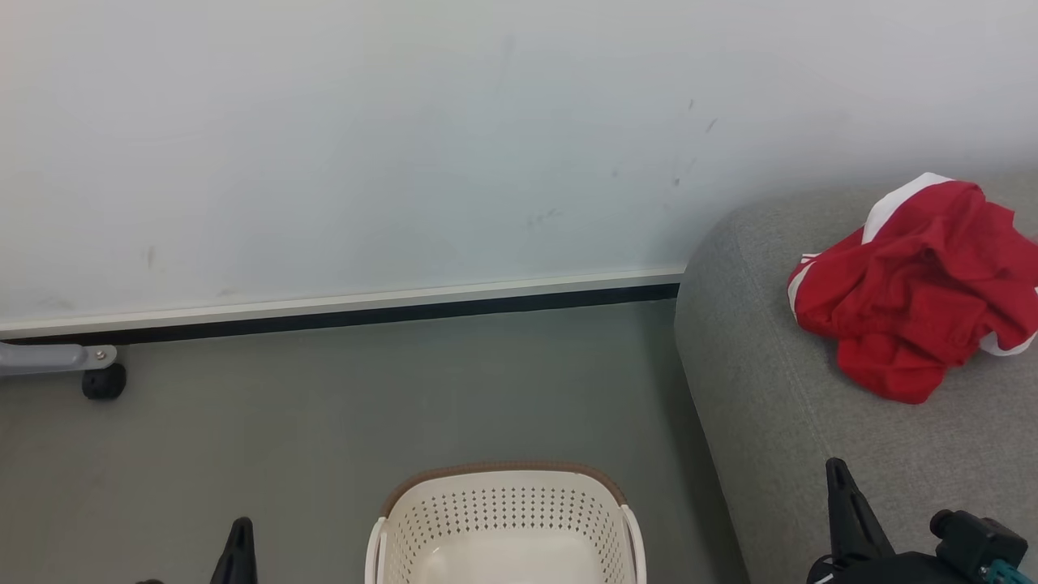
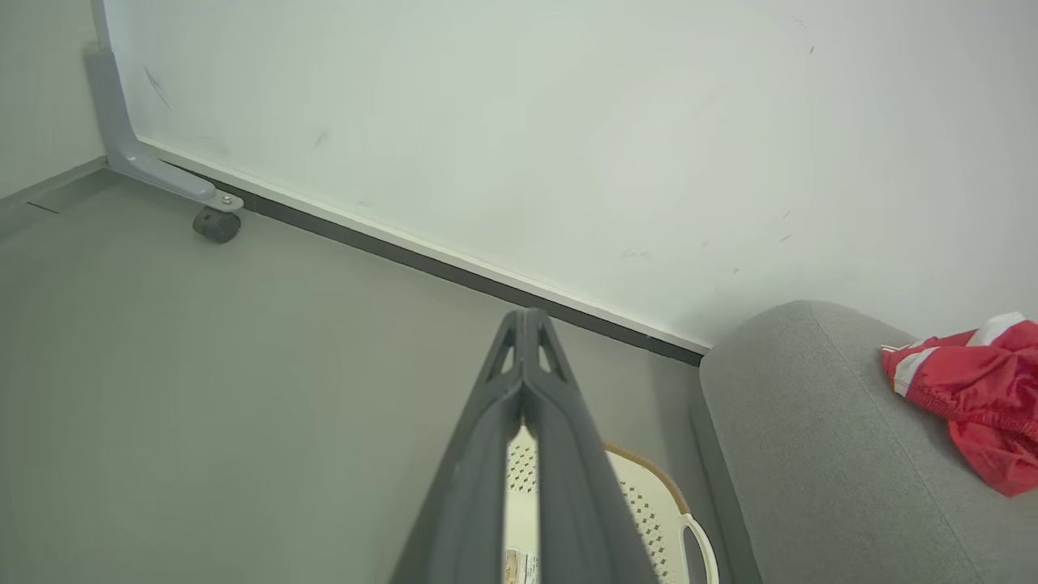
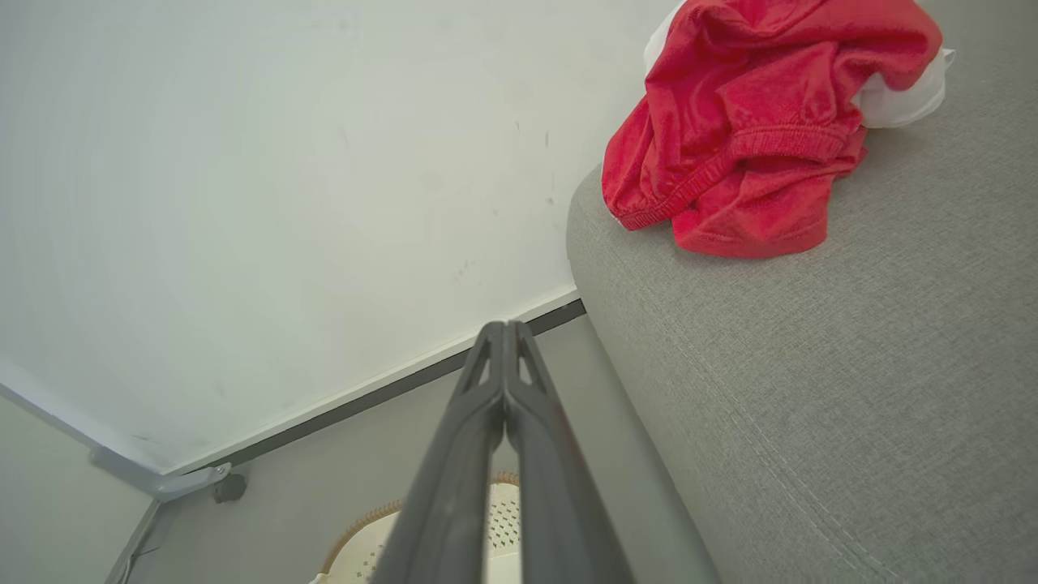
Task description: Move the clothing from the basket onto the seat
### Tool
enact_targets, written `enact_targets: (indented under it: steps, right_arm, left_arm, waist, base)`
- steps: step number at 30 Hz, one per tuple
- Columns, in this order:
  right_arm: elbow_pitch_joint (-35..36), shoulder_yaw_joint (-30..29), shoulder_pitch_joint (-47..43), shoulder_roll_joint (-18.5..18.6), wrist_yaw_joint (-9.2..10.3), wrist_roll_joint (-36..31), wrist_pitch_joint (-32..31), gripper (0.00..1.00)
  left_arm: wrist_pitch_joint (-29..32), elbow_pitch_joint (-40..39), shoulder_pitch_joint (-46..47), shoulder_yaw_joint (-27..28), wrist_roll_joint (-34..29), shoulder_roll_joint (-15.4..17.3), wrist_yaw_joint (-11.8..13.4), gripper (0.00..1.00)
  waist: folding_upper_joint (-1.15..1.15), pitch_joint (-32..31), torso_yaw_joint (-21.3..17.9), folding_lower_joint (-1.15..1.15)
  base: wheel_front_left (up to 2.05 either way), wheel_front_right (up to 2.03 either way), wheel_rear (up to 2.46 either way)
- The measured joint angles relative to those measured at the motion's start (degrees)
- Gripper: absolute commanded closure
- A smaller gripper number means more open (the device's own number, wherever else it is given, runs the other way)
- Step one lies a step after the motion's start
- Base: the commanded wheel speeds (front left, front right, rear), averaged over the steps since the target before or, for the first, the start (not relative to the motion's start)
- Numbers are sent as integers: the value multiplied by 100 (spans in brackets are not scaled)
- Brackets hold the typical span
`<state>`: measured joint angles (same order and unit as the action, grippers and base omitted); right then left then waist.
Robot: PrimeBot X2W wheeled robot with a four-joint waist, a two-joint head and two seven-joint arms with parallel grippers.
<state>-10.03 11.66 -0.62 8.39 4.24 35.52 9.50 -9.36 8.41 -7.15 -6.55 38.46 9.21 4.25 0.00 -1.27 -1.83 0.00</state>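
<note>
Dark fingers of my left gripper pressed together, tips touching, nothing held; poised over grey floor, cream perforated basket showing behind them. My right gripper likewise closed tight and empty, just beside rounded edge of grey fabric sofa. Basket stands on floor between my two grippers, close to sofa's side. Red clothing with white trim lies in crumpled heap on sofa, well apart from basket. Black caster at base of white wall.
</note>
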Motion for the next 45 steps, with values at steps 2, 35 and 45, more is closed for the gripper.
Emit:
enact_targets:
  steps: [2, 35, 45]
  right_arm:
    - [-12, -49, 6, -11, -22, 141, -59, 100]
    - [-250, -812, 240, -244, -450, 2345, -699, 100]
    - [-324, -1046, 274, -315, -582, 3033, -893, 100]
  left_arm:
    - [34, 22, 19, 29, 126, -18, -29, 100]
    - [677, 300, 477, 487, 2221, -265, -458, 100]
    - [872, 391, 603, 634, 2870, -358, -583, 100]
  waist:
    - [0, 3, 5, 0]
    - [0, 55, 77, 0]
    - [0, 71, 99, 0]
  base:
    - [0, 0, 0]
    - [0, 0, 0]
    - [0, 0, 0]
